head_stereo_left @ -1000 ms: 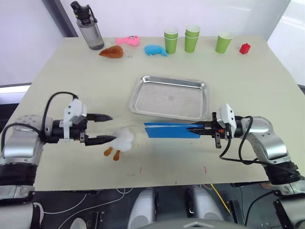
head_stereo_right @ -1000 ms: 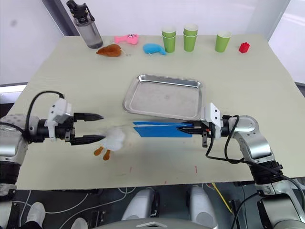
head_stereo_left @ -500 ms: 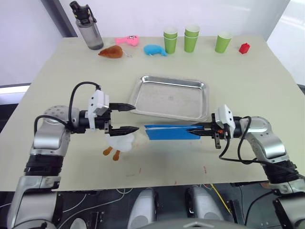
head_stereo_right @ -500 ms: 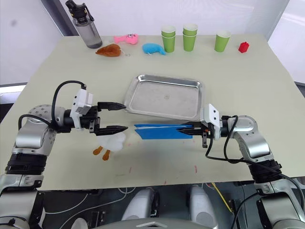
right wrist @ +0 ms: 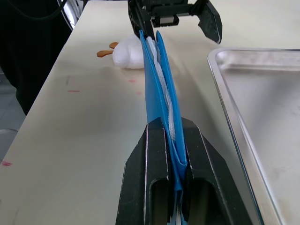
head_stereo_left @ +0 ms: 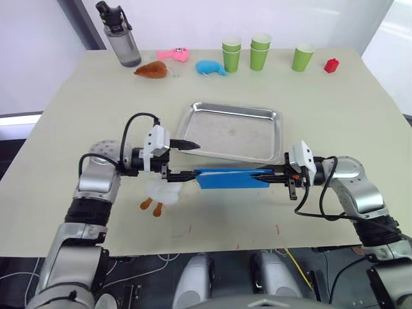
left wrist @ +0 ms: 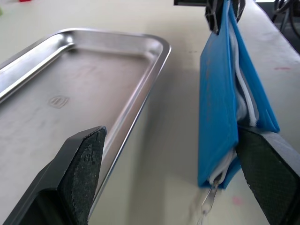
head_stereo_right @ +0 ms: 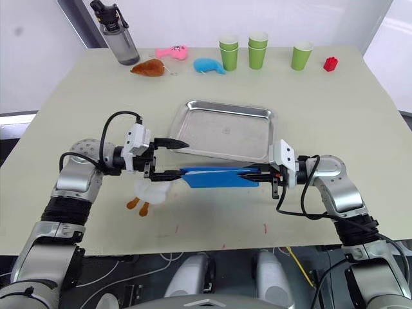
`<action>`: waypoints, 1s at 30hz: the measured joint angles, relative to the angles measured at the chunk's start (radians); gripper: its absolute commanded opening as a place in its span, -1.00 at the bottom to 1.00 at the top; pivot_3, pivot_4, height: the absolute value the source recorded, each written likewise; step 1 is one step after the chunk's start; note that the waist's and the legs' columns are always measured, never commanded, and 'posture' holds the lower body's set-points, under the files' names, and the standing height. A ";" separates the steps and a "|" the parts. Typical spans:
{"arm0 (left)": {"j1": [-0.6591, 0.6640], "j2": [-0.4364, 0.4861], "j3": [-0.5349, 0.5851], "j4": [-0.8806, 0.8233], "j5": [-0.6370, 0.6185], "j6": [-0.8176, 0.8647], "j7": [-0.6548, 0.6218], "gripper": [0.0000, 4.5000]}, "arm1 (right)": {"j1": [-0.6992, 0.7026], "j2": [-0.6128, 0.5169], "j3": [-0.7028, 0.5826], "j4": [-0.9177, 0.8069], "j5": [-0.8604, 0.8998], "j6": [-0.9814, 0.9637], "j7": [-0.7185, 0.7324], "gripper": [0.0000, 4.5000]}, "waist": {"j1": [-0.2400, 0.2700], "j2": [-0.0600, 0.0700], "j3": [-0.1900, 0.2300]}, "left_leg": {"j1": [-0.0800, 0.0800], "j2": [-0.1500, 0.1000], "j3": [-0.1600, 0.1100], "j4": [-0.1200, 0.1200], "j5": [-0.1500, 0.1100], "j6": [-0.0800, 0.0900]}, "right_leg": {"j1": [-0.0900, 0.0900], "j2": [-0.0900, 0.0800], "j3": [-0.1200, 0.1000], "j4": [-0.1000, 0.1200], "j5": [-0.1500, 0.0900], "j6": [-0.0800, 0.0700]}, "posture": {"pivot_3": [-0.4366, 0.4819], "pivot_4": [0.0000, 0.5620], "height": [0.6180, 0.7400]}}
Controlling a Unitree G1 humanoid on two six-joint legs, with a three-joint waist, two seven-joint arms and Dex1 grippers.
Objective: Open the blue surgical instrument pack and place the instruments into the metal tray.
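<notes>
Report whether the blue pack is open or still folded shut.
Folded shut. The blue surgical instrument pack stands on edge, its covers together with white lining between them, clamped at one end by the right tool.

Two arms w/ silver-grey rounded metal shells, black ribbed bands at joints. White boxy camera block on each wrist. Left tool (head_stereo_left: 181,160): two long black fingers, slim and tapering to points; seen close from its wrist cam, fingers (left wrist: 79,161) look matte black, slightly textured, w/ rounded blunt edges. Right tool (head_stereo_right: 250,173): same black pair behind a black bracket; from its wrist cam, fingers (right wrist: 154,176) flat-faced, thick, w/ recessed slots near base. Black cable arcs up in a loop at 12 o'clock of left wrist; another loops below right forearm, at 6 o'clock.
</notes>
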 measured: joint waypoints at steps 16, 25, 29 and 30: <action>0.052 -0.017 -0.016 -0.020 -0.020 0.041 -0.050 -0.95 | 0.008 -0.021 -0.001 -0.018 0.010 0.020 -0.007 -1.00 | 0.000 0.000 0.000 | 0.000 0.000 0.000 0.000 0.000 0.000 | 0.000 0.000 0.000 0.000 0.000 0.000 | -0.05 -0.47 0.91; 0.059 -0.030 -0.015 -0.035 -0.024 0.055 -0.048 -1.00 | 0.055 -0.074 -0.022 -0.087 0.071 0.112 -0.011 0.35 | 0.002 0.000 0.000 | 0.000 0.000 0.000 0.000 0.000 0.000 | 0.000 0.000 0.000 0.000 0.000 0.000 | -0.05 -0.47 0.91; 0.065 -0.035 -0.016 -0.038 -0.029 0.056 -0.059 -1.00 | 0.096 -0.095 -0.102 -0.227 0.237 0.281 -0.050 0.98 | 0.006 0.000 0.000 | 0.000 0.000 -0.001 0.000 0.000 0.000 | 0.000 0.000 0.000 0.000 0.000 0.000 | -0.05 -0.47 0.91; 0.066 -0.037 -0.016 -0.038 -0.029 0.056 -0.064 -1.00 | 0.097 -0.095 -0.133 -0.269 0.298 0.331 -0.071 0.98 | 0.007 0.000 0.000 | 0.000 0.000 -0.001 0.001 0.000 0.000 | 0.000 0.000 0.000 0.001 0.000 0.000 | -0.05 -0.47 0.91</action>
